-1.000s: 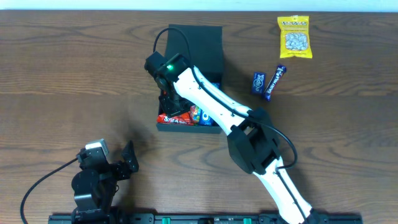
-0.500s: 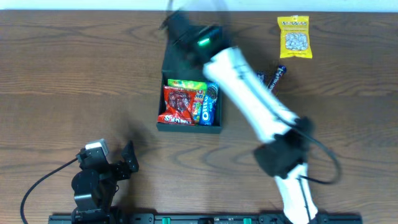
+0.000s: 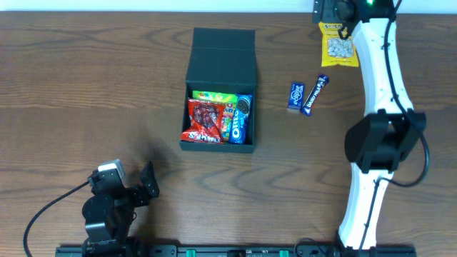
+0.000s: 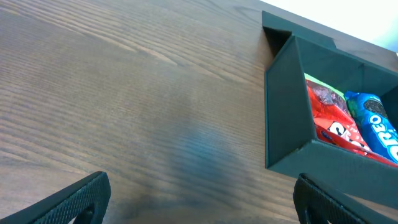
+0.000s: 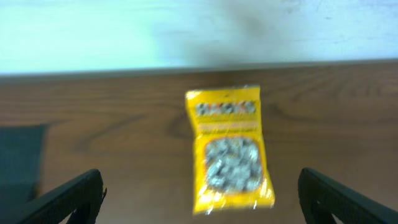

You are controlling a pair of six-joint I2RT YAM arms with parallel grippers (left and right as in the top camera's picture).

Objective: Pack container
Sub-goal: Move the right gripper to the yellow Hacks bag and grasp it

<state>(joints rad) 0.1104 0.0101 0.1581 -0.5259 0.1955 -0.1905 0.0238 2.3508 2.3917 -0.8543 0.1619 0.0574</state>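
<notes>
Overhead view: the container (image 3: pixel 221 57), a dark teal-green box, sat near the middle of the wooden counter (image 3: pixel 86 78) with its flap lid folded back toward the far edge. Inside it lay a red snack packet (image 3: pixel 203 121), a green packet (image 3: pixel 213 96) and a blue Oreo packet (image 3: pixel 241 120), packed side by side.

The right hand (image 3: pixel 332 14) was at the far right edge of the counter, over the top of a yellow snack packet (image 3: pixel 338 46). From the right wrist camera its fingers (image 5: pixel 74 194) stood wide apart with nothing gripped. The yellow packet lay flat on the wood beneath them, blurred in that view, and whether the hand touched it could not be told.

Two small dark blue packets (image 3: pixel 296 94) lay just beside each other between the container and the right arm, well apart from the yellow one.

The left hand (image 3: pixel 146 182) rested near the front left of the counter, its fingers spread and empty, with the near corner of the container in sight of its wrist camera.
</notes>
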